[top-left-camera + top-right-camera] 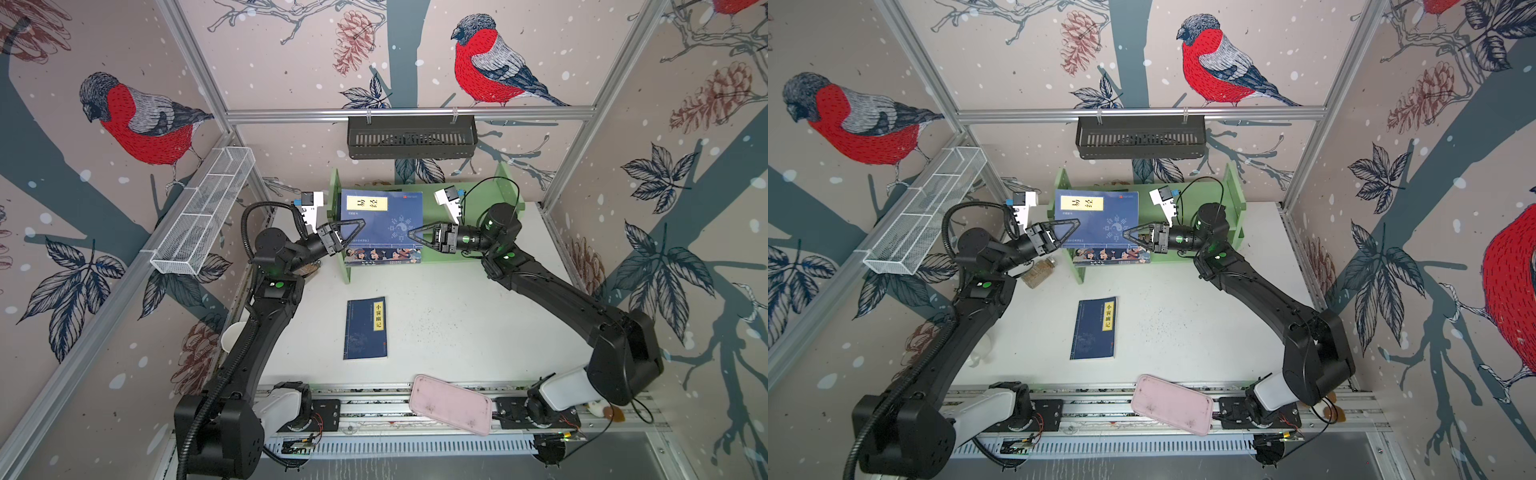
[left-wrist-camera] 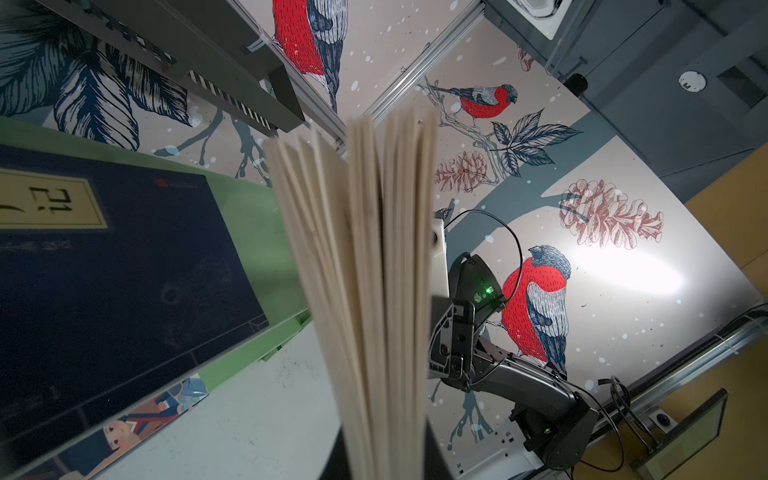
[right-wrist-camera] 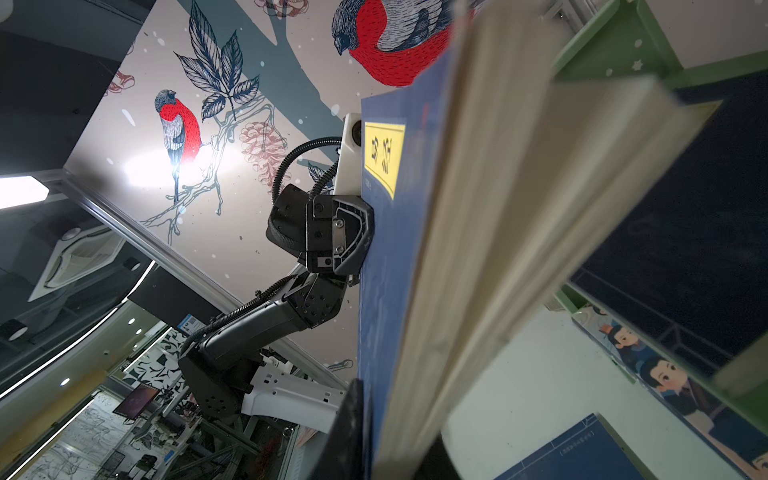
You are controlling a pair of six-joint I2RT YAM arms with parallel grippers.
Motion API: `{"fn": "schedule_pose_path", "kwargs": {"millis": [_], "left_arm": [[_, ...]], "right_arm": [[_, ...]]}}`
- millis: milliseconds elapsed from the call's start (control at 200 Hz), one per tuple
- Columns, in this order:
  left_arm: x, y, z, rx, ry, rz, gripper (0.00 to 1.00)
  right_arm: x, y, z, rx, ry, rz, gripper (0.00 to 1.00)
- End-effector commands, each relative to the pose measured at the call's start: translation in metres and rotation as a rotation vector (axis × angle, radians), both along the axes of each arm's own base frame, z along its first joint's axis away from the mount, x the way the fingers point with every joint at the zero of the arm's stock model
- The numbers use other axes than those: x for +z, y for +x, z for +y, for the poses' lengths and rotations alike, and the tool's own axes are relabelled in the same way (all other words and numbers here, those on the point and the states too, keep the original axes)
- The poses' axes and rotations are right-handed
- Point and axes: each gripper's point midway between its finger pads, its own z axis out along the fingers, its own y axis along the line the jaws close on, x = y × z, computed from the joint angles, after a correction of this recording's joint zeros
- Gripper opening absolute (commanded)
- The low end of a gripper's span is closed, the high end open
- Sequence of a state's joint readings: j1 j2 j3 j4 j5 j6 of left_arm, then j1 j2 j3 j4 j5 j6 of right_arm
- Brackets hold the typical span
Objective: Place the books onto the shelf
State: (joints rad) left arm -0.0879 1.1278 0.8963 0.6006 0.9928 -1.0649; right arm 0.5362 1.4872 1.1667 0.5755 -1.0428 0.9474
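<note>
The white table (image 1: 457, 324) bears a green shelf (image 1: 451, 259) at twelve o'clock and a navy book (image 1: 365, 328) flat near its centre.

Three navy books show: a raised book (image 1: 382, 216) far off, a shelved book (image 2: 124, 270), a flat book (image 1: 365, 328) nearer. One cartoon book (image 1: 382, 254), one green shelf (image 1: 457, 262) and one pink tray (image 1: 451, 409) are there. Two baskets hang: black basket (image 1: 411, 139), white wire basket (image 1: 203, 212).

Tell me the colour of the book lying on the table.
Navy book, yellow label; best in a top view.
</note>
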Motion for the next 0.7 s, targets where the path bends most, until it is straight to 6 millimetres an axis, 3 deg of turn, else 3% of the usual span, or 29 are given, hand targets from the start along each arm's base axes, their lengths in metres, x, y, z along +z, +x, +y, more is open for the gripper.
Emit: {"fn": "schedule_pose_path", "kwargs": {"millis": [0,125,210,320,380,455,555,575,695], "left_arm": [[0.008,-0.002,0.002,0.016,0.005,-0.068,0.00],[0.010,-0.002,0.003,0.030,0.024,-0.085,0.00],[0.010,-0.001,0.003,0.049,0.054,-0.098,0.16],[0.010,0.001,0.007,0.076,0.079,-0.110,0.27],[0.011,0.003,0.010,0.097,0.093,-0.115,0.41],[0.012,0.005,0.012,0.121,0.120,-0.125,0.52],[0.006,0.009,0.014,0.144,0.160,-0.124,0.60],[0.016,0.008,0.015,0.153,0.165,-0.151,0.61],[0.016,0.015,0.022,0.211,0.219,-0.157,0.65]], "right_arm": [[0.013,0.000,0.002,-0.008,0.028,-0.039,0.10],[0.015,0.003,0.003,-0.014,0.008,-0.041,0.02],[0.016,0.006,0.003,-0.024,-0.012,-0.041,0.02],[0.020,0.009,-0.001,-0.035,-0.027,-0.053,0.01],[0.025,0.010,-0.005,-0.046,-0.031,-0.064,0.01],[0.029,0.011,-0.010,-0.061,-0.034,-0.072,0.01],[0.033,0.012,-0.018,-0.084,-0.043,-0.085,0.01],[0.034,0.012,-0.019,-0.088,-0.044,-0.088,0.01],[0.036,0.015,-0.029,-0.120,-0.052,-0.097,0.01]]}}
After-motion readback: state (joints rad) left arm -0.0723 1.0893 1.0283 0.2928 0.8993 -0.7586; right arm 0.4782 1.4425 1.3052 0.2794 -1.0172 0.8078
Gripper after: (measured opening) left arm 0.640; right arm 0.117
